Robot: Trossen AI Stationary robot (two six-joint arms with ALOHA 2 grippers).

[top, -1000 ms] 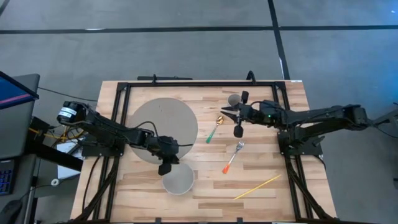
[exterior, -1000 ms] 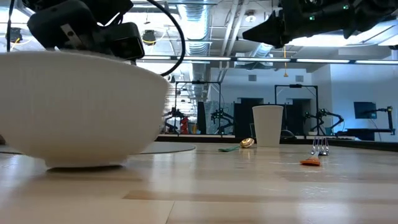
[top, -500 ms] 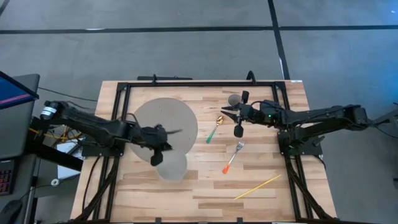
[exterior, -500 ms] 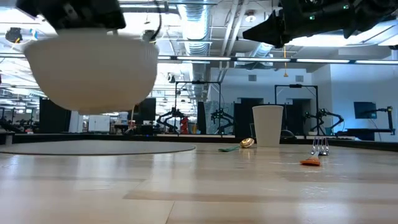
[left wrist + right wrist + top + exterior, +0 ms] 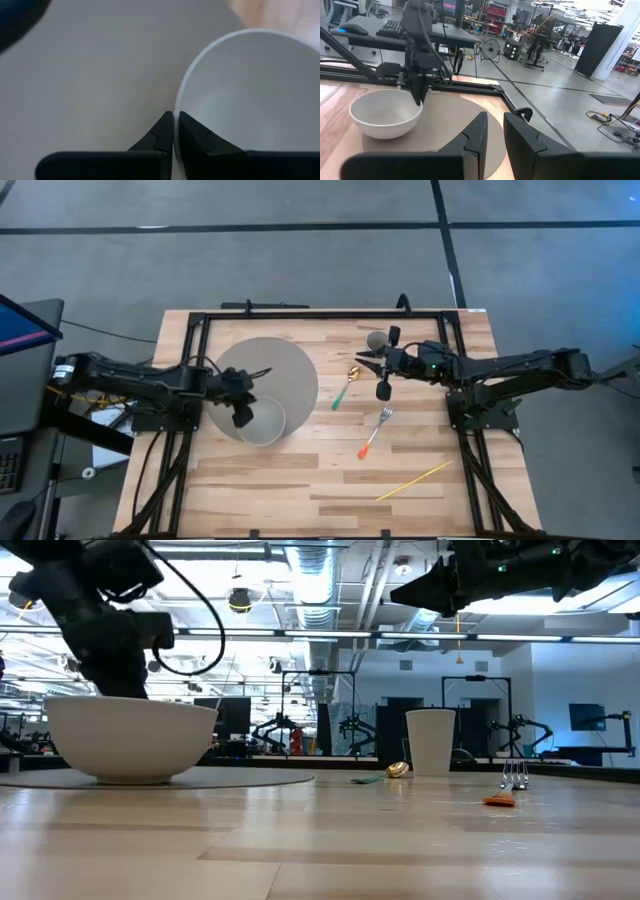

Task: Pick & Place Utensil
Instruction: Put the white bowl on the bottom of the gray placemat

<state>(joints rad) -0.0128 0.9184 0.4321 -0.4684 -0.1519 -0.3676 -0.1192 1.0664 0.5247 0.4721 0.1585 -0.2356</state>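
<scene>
The left end effector (image 5: 240, 415) pinches the bowl (image 5: 262, 421) rim, resting it on the mat (image 5: 290, 365) to receive utensils, while the fork (image 5: 373, 433) lies right on the tabletop (image 5: 330, 475).

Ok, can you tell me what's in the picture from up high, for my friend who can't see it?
The left gripper is shut on the rim of a white bowl at the edge of a round grey mat. The right gripper hovers by a cup, near a spoon, fork and yellow stick.
</scene>
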